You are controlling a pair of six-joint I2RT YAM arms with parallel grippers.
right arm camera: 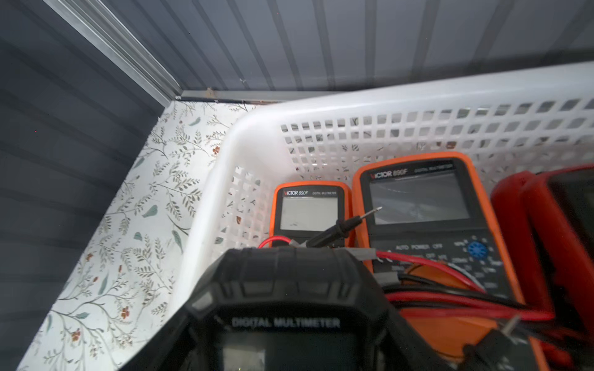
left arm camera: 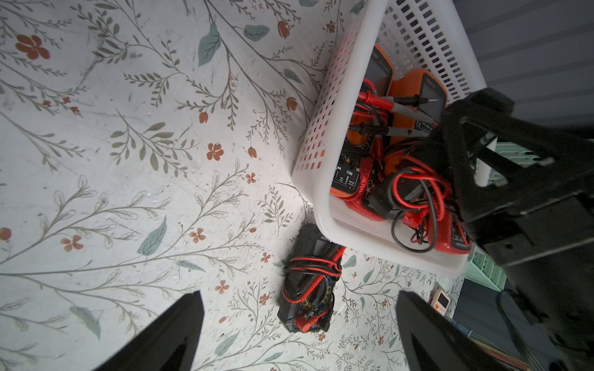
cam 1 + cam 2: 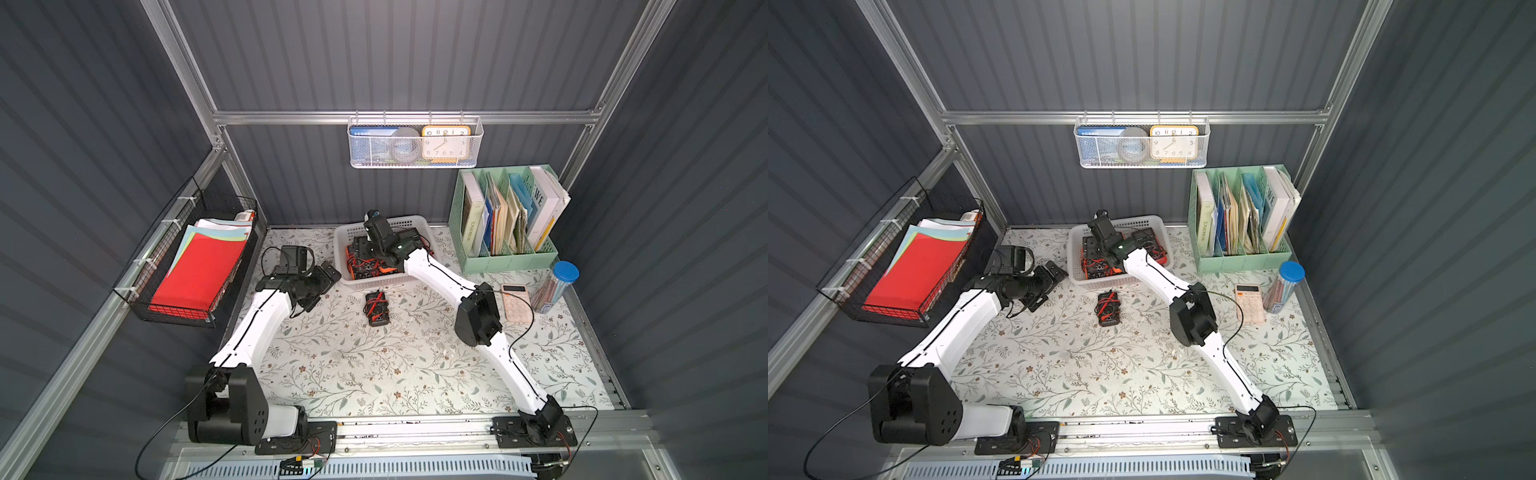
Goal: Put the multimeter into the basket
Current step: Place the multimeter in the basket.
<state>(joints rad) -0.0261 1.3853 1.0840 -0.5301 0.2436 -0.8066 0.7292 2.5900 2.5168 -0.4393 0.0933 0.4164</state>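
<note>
The white perforated basket (image 3: 341,249) stands at the back of the table and holds several orange and red multimeters (image 1: 418,199). My right gripper (image 3: 365,246) reaches down inside its left half, shut on a black multimeter (image 1: 289,305) that fills the near part of the right wrist view and hides the jaws. A second black multimeter (image 3: 376,309), wrapped in red and black leads, lies on the table just in front of the basket. My left gripper (image 2: 299,294) hovers open and empty left of the basket (image 2: 340,106), its fingers wide apart.
A green file organizer (image 3: 498,257) with books stands right of the basket. A pink calculator (image 3: 515,305) and a blue-lidded pencil jar (image 3: 557,286) sit near the right edge. A black wire basket (image 3: 199,270) with papers hangs on the left wall, a white mesh basket (image 3: 415,143) with a clock on the back wall.
</note>
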